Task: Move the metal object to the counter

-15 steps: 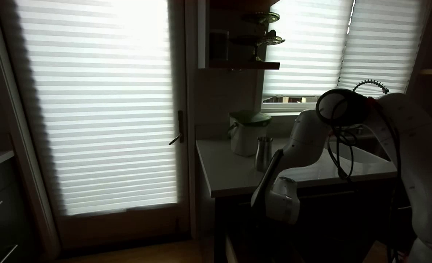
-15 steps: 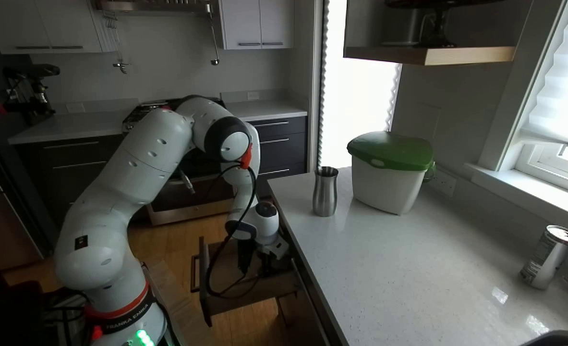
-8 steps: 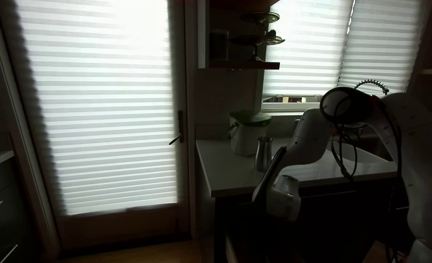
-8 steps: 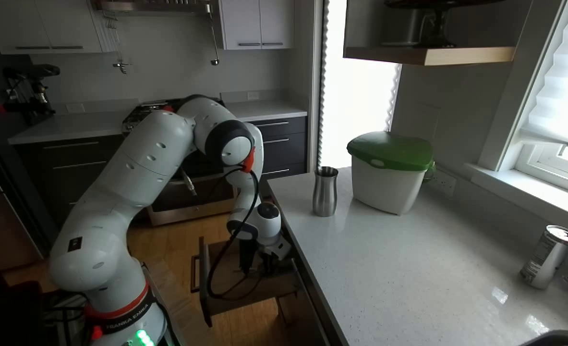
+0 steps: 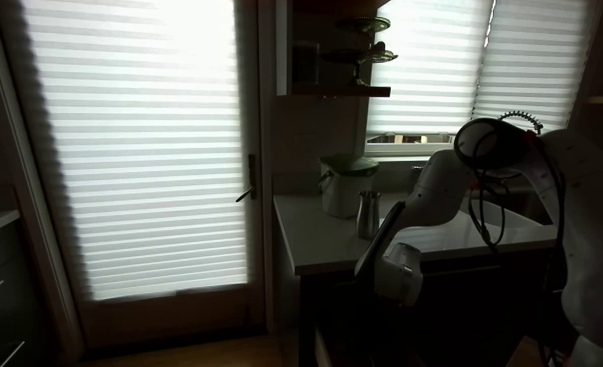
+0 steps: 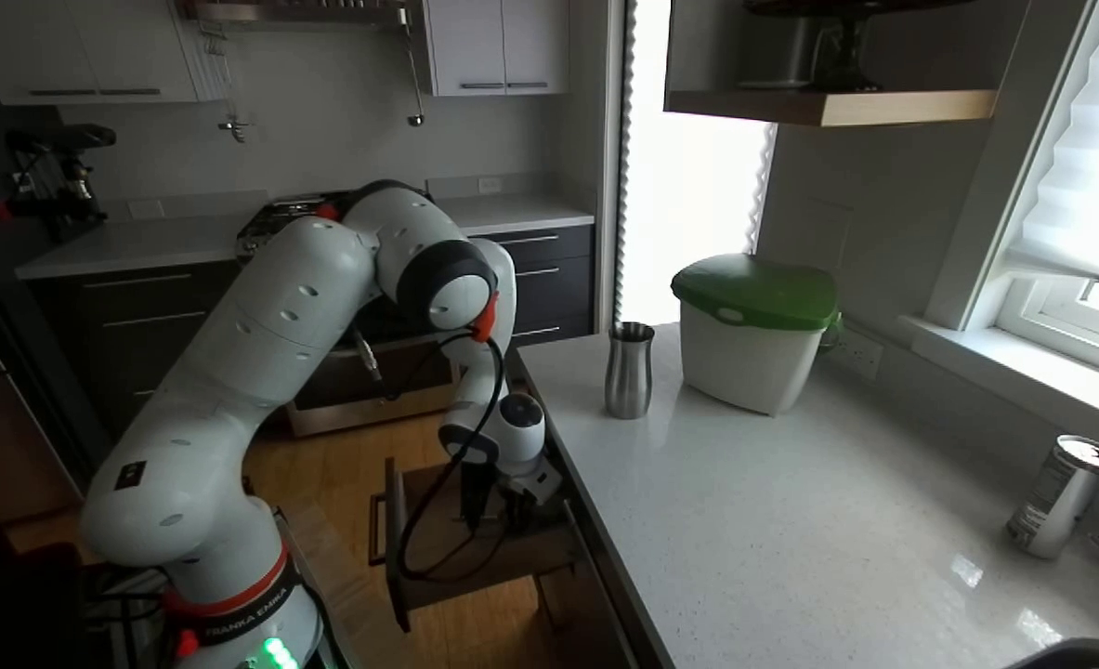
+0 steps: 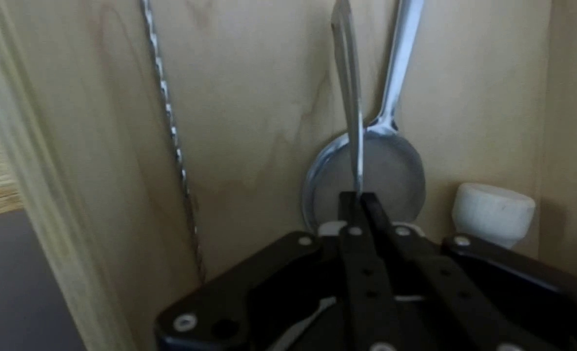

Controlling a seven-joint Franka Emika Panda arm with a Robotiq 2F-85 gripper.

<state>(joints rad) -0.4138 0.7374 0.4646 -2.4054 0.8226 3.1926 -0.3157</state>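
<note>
"Where does the metal object (image 7: 351, 87) lie relative to the gripper (image 7: 359, 197)?"

"At its very tip, in the wrist view: the fingers (image 7: 347, 207) are clenched on the near end, and the rest, slim and shiny, reaches away toward the top of that picture."

"What lies beneath?"

"A round-headed utensil (image 7: 390, 170), down in the open drawer (image 6: 398, 567). The metal object crosses over its rim; whether the two touch cannot be told."

"And the counter (image 6: 791, 502)?"

"Beside the drawer and higher, in an exterior view. A silvery tumbler (image 6: 629, 372) stands upright on it, near a white, green-lidded bin (image 6: 735, 358)."
</note>
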